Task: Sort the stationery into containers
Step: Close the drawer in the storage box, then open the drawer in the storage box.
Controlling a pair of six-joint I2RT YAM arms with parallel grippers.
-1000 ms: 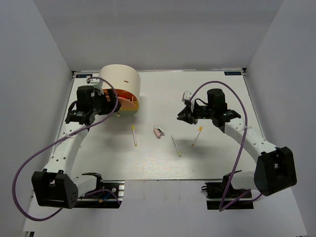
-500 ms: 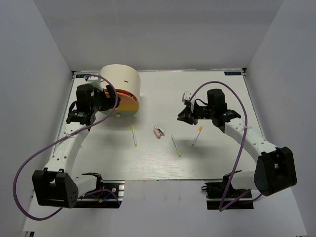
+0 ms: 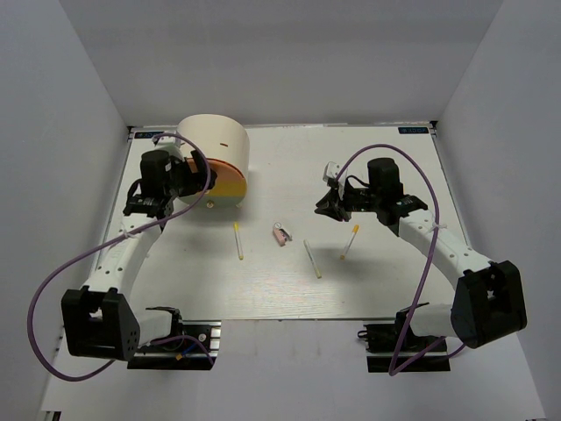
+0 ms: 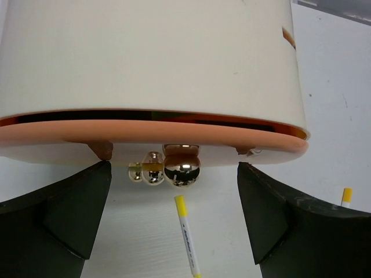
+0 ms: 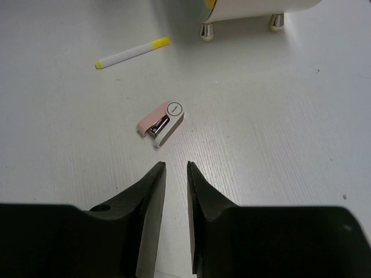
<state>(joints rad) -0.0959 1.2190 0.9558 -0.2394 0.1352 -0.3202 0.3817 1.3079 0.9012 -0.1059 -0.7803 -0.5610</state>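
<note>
The cream half-cylinder organiser (image 3: 213,140) stands at the back left, its orange drawers (image 3: 230,181) nearly flush with the body. My left gripper (image 3: 181,190) is open and empty, right in front of it. In the left wrist view the fingers (image 4: 69,214) straddle the round gold knobs (image 4: 181,167) without touching them, under the orange rim (image 4: 151,132). Three pale-yellow sticks (image 3: 238,241) (image 3: 313,259) (image 3: 350,241) and a small pink-and-white block (image 3: 280,234) lie mid-table. My right gripper (image 5: 174,169) hovers empty, jaws a narrow gap apart, just short of the block (image 5: 161,123).
White walls close in the table on the left, back and right. A yellow-tipped stick (image 4: 186,231) lies just below the knobs in the left wrist view. The organiser's gold feet (image 5: 206,30) show at the top of the right wrist view.
The swung-out drawer has moved back into the organiser. My left gripper has moved with it toward the organiser. The right arm has not moved.
</note>
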